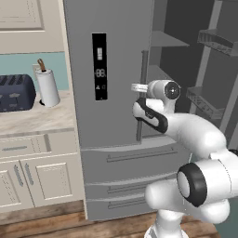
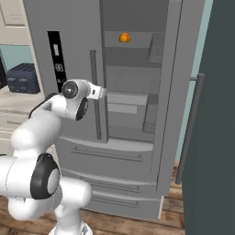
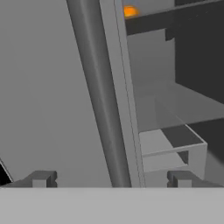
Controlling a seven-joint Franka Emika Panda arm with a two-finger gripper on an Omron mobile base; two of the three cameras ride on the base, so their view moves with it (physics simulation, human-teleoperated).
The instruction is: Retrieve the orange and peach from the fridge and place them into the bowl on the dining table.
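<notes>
Your two-finger gripper [image 3: 111, 179] has its jaws spread wide and empty, with the long vertical bar handle [image 3: 98, 94] of the closed left door rising between the fingertips. Around it stands the tall grey steel double-door fridge [image 1: 111, 56]; its right door [image 2: 213, 119] is swung open. The round orange fruit [image 2: 124, 37] sits on an upper shelf inside. I judge you're early: nothing is picked yet, and the peach and bowl remain to be found.
</notes>
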